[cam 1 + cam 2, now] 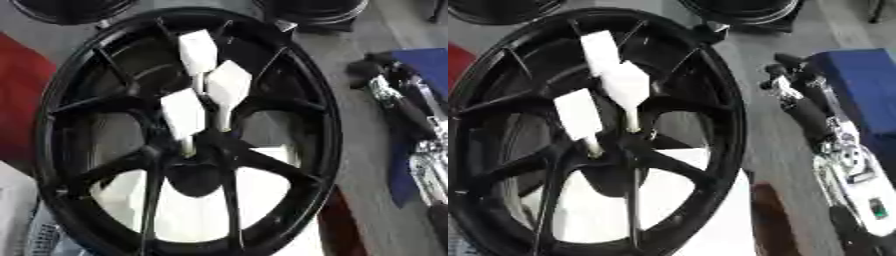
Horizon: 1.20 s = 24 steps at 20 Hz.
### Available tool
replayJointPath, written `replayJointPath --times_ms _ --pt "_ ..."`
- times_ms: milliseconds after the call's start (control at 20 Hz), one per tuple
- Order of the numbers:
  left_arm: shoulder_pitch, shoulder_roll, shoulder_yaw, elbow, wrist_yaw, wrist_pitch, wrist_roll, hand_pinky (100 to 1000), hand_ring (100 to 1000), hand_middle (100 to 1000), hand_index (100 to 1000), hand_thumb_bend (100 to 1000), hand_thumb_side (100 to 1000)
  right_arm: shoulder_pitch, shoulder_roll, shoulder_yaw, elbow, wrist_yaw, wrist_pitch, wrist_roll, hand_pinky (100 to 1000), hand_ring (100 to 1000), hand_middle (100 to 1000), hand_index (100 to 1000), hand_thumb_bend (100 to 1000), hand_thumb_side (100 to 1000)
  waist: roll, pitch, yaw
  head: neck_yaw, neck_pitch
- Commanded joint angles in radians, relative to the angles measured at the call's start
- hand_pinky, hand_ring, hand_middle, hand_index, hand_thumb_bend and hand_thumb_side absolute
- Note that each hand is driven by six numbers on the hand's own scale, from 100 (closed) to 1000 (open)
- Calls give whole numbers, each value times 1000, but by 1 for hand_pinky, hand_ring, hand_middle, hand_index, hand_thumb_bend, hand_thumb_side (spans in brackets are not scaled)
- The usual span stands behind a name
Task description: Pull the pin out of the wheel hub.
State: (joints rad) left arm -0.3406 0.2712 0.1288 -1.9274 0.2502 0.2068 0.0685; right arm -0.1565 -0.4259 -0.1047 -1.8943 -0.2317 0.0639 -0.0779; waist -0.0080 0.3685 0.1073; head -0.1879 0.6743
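Black wheel hub (105, 105) holding three white-headed pins (229, 86) at its centre, right hand (802, 107) apart, fingers' state unclear

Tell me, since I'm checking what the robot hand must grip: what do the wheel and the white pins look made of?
Wheel: probably painted or coated metal, black with faint sheen on rim and spokes. White pins: likely plastic, matte, flat blocky heads on thin pale stems; material uncertain.

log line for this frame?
wheel hub | three white pins standing in hub | right hand beside rim, apart | left hand unseen
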Motion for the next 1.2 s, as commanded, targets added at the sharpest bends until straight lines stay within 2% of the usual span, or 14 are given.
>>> replayJointPath --times_ms 50,400,550,700,900,1050,1150,1200 --pt "-7 10 10 -18 1 -2 3 755 681 565 719 239 669 -5 -17 -8 -13 0 0 -2 935 652 709 828 100 419 1 -27 1 1 -14" --pt "-6 14 10 -20 -1 -2 4 756 682 566 721 240 668 -1 -32 -9 -21 0 -3 -3 933 653 710 828 100 405 -1 -29 0 1 -9" --pt "-2 23 11 -18 -3 -2 5 756 682 565 721 239 667 5 -81 -9 -48 10 -10 -1 930 657 712 828 100 374 -5 -31 -2 0 -2" --pt "1 33 12 -16 -5 -3 6 756 682 565 721 239 666 11 -187 -5 -96 22 -33 23 923 671 717 827 100 302 -10 -35 -5 -2 2" --pt "5 44 13 -13 -9 -5 7 756 682 564 721 239 665 3 -380 2 -105 55 -122 105 908 689 716 817 100 219 -16 -39 -8 -1 8" --pt "6 50 12 -12 -10 -6 8 755 680 563 720 239 664 -22 -505 7 -106 64 -182 173 902 696 714 812 100 199 -19 -42 -10 -3 8" --pt "5 53 11 -11 -11 -6 7 755 679 563 720 239 663 -42 -571 10 -106 49 -201 203 899 699 713 810 100 198 -20 -44 -8 -2 9" --pt "4 54 10 -11 -12 -6 6 755 678 563 720 239 662 -55 -601 13 -106 40 -207 219 897 702 710 807 100 229 -20 -44 -7 -2 10"
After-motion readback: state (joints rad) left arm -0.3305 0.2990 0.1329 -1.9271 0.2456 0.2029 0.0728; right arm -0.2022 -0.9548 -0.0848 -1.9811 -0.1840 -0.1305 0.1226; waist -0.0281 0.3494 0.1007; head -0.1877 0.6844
